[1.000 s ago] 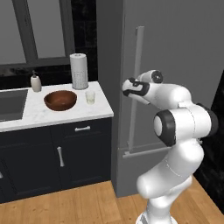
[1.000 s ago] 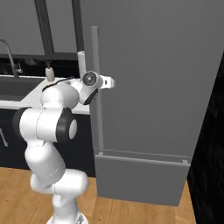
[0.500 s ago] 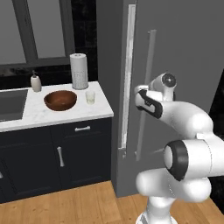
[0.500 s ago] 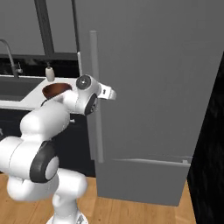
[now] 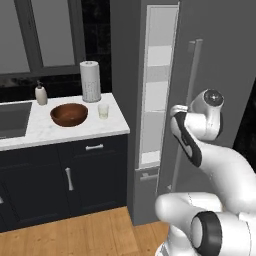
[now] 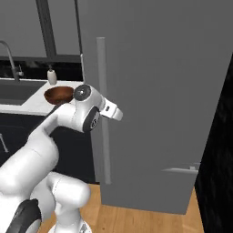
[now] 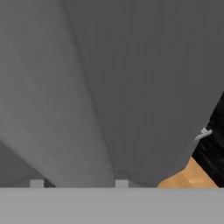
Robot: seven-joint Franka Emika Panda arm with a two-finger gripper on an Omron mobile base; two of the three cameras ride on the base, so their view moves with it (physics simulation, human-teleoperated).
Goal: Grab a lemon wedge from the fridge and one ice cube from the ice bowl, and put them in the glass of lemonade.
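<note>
From the left base view, my arm (image 5: 210, 150) fills the lower right of the frame, bent up toward the fridge (image 5: 220, 60), whose door stands partly ajar. In the gap at the centre I see the fridge's inside with pale shelf bands (image 5: 156, 95). The long bar handle (image 5: 187, 105) runs down the door at centre right, and my hand sits right against it; I cannot tell here how my jaws stand. On the white counter (image 5: 75, 132) at left sit the ice bowl (image 5: 69, 114) and, just to its right, the glass (image 5: 103, 111). Behind them stand the paper-towel roll (image 5: 90, 81) and, further left, the soap dispenser (image 5: 41, 93). The dark sink (image 5: 12, 120) is at the left edge. The ice cube and lemon wedge are too small or hidden to make out.

From the right base view, the fridge door covers the upper right, with the handle (image 6: 103, 109) running down the centre. My hand (image 6: 109, 110) reaches to it from the left, and the fingers show just past the bar, but their state stays unclear. The bowl (image 6: 58, 94) shows at left, behind my arm, with the dispenser (image 6: 52, 76) and tap (image 6: 9, 57) further left.

In the hand view, a grey bar (image 7: 57, 100) slants close across the left and centre, the door (image 7: 157, 74) behind it, with wood floor (image 7: 188, 177) at the lower right.
</note>
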